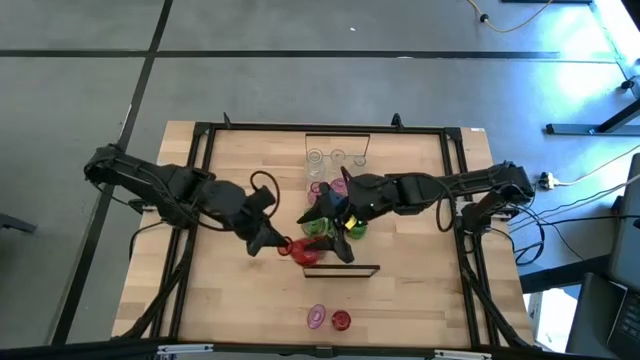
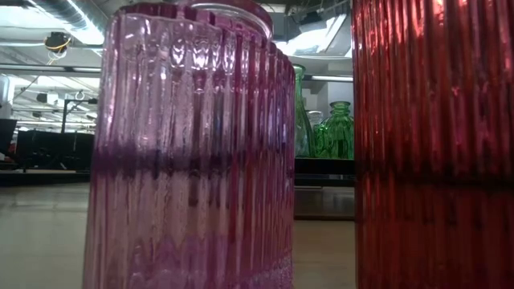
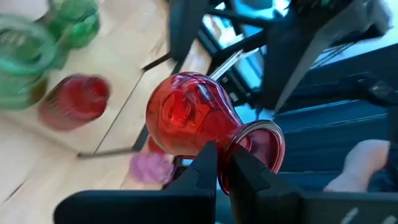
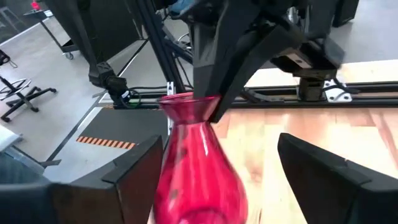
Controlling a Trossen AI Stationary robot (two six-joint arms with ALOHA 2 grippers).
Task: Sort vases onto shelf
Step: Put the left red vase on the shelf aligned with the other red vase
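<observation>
Pinching a red vase [image 3: 186,118] by its rim, the left gripper [image 3: 225,171] is closed; the right gripper [image 4: 217,180] gapes wide around its body, ungripped, at table centre.

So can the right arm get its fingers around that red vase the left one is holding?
Probably yes. The right gripper is open, its fingers flanking the red vase with a clear gap on one side only. The left gripper pinches only the rim, leaving the belly free.

A red vase [image 1: 303,251] hangs tilted beside the shelf [image 1: 340,215] carrying clear, pink and green vases [image 1: 330,158].
</observation>
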